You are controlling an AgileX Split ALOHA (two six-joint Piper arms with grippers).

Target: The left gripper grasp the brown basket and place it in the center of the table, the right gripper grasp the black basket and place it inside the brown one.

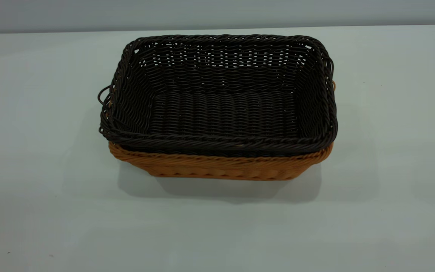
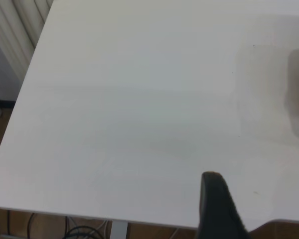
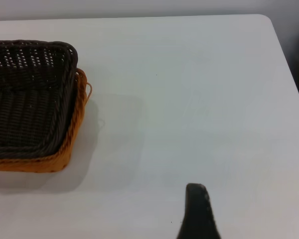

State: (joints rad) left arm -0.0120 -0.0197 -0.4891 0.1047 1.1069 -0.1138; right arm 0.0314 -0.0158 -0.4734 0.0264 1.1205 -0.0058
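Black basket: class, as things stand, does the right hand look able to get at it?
Probably yes. The black basket sits nested in the brown basket, and only bare table lies between it and the right hand, with the rim uncovered.

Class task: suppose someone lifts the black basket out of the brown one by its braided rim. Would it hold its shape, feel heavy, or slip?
The black basket looks tightly woven with a thick braided rim, so it would probably keep its shape. Light shows through its far wall, suggesting it is light for its size. It sits nested in the brown basket, so the two might drag together at first.
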